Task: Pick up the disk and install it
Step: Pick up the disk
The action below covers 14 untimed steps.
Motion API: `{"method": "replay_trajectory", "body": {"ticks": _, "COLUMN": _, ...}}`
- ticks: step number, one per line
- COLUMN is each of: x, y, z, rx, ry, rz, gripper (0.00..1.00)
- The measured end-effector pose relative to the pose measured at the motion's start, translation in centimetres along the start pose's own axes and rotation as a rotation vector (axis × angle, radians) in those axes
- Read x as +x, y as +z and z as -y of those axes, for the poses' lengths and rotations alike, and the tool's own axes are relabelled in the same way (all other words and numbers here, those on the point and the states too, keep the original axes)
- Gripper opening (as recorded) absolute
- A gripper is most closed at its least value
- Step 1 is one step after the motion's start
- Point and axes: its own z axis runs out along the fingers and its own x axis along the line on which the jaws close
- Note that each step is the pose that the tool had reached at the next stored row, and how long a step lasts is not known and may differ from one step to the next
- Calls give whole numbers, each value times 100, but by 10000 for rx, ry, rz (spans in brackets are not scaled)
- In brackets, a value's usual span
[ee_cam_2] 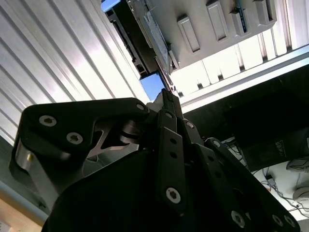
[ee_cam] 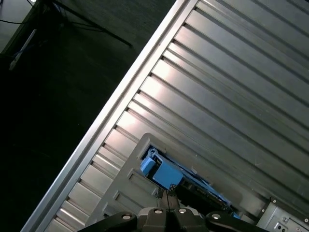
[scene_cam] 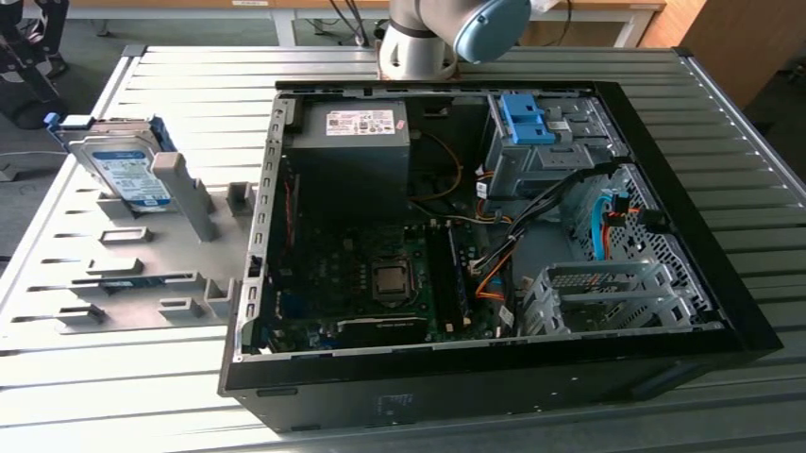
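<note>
The disk (scene_cam: 120, 170) stood on edge, slightly tilted, in the far slot of a grey holding fixture (scene_cam: 151, 269). The fixture lay on the slatted metal table (scene_cam: 202, 80) at the exterior view's left. The disk's label faced the near side, and the blue carrier framed its edges. Nothing touched the disk.

The open computer case (scene_cam: 504, 377) lay on its side just beside the fixture, toward the exterior view's right. Contents of the case:

- The power supply (scene_cam: 350, 142) was in the far left corner.
- The motherboard (scene_cam: 365, 274) covered the near left area.
- The metal drive bay (scene_cam: 554, 160), with a fixed blue bracket (scene_cam: 523, 118), was in the far right corner.
- A perforated metal cage (scene_cam: 605, 297) sat toward the near right corner.

A section of the arm (scene_cam: 435, 38) was visible above the far edge of the case.

In both wrist views the gripper (ee_cam_2: 165, 94) (ee_cam: 167, 194) hung above the table with its fingertips drawn together and nothing between them. The fingertips pointed toward the disk (ee_cam_2: 157, 34) (ee_cam: 161, 174) in its fixture and were apart from it.
</note>
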Motion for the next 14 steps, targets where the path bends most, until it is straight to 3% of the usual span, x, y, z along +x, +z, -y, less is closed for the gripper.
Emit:
{"method": "replay_trajectory", "body": {"ticks": 8, "x": 0, "y": 0, "z": 0, "rx": -2, "ry": -73, "rz": -4, "gripper": 11}}
{"method": "replay_trajectory", "body": {"ticks": 14, "x": 0, "y": 2, "z": 0, "rx": -20, "ry": -948, "rz": -42, "gripper": 11}}
